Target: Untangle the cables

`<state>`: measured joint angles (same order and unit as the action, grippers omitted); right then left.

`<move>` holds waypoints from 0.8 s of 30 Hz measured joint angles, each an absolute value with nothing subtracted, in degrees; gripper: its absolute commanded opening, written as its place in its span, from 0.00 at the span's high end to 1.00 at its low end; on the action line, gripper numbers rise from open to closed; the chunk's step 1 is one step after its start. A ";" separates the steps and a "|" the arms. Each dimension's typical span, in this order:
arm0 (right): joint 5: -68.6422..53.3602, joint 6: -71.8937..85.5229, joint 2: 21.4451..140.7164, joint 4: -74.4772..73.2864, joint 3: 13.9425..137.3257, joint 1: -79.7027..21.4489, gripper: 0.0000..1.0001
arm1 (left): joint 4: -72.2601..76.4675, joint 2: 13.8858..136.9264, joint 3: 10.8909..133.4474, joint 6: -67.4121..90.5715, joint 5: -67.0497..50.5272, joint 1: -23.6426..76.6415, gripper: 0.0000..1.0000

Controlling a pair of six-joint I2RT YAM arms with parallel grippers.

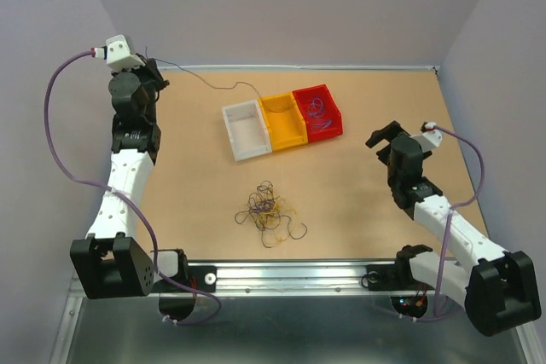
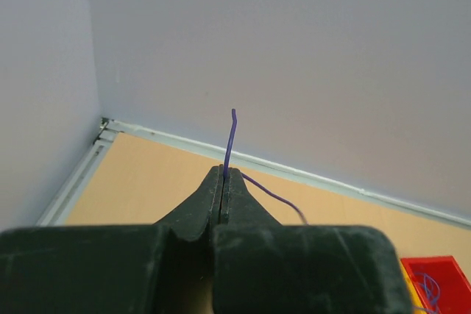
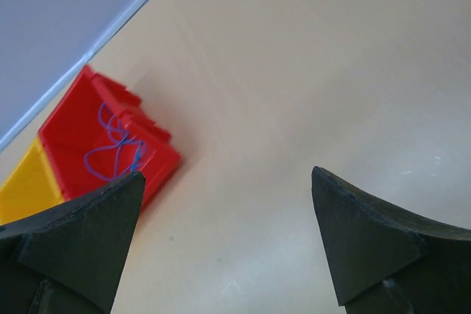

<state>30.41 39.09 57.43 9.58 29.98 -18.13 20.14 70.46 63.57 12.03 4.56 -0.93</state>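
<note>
Left claw (image 2: 222, 172) pinches purple wire (image 2: 230, 137), clear in wrist and overhead views; right claw (image 3: 228, 173) gapes; overhead shows cables (image 1: 270, 210) heap.

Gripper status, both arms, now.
Left gripper: shut on a purple wire.
Right gripper: open, holding nothing.
</note>
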 measured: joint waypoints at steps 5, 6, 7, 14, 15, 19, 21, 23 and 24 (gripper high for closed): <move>31.83 44.45 57.32 3.90 29.98 -12.88 0.00 | 20.51 69.73 63.57 12.95 6.09 -2.76 1.00; 31.83 45.15 57.21 2.98 29.98 -12.75 0.00 | 20.73 69.71 63.57 13.04 5.74 -3.09 1.00; 31.81 45.56 56.97 2.33 29.98 -12.71 0.00 | 20.84 69.71 63.57 13.08 5.08 -3.25 1.00; 29.39 45.32 53.23 1.78 29.98 -12.71 0.00 | 23.24 71.94 63.77 12.36 -5.30 -1.04 1.00; 28.45 44.86 53.06 2.15 29.98 -12.71 0.00 | 23.18 72.58 63.77 12.01 -6.26 -0.49 1.00; 23.46 42.19 52.93 4.38 29.95 -12.71 0.00 | 22.24 73.52 63.79 10.66 -7.01 1.04 1.00; 20.71 40.84 52.77 5.52 29.95 -12.71 0.00 | 21.96 73.45 64.49 9.89 -6.92 1.41 1.00; 18.74 39.94 52.14 6.42 29.93 -12.71 0.00 | 20.80 73.43 66.74 8.97 -6.92 1.50 1.00; 18.09 39.62 51.75 6.92 29.91 -12.71 0.00 | 19.97 73.43 67.99 8.54 -7.11 1.50 1.00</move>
<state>18.09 39.62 51.75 6.92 29.91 -12.71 19.97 73.43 67.99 8.54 -7.11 1.50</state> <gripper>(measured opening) 0.999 0.025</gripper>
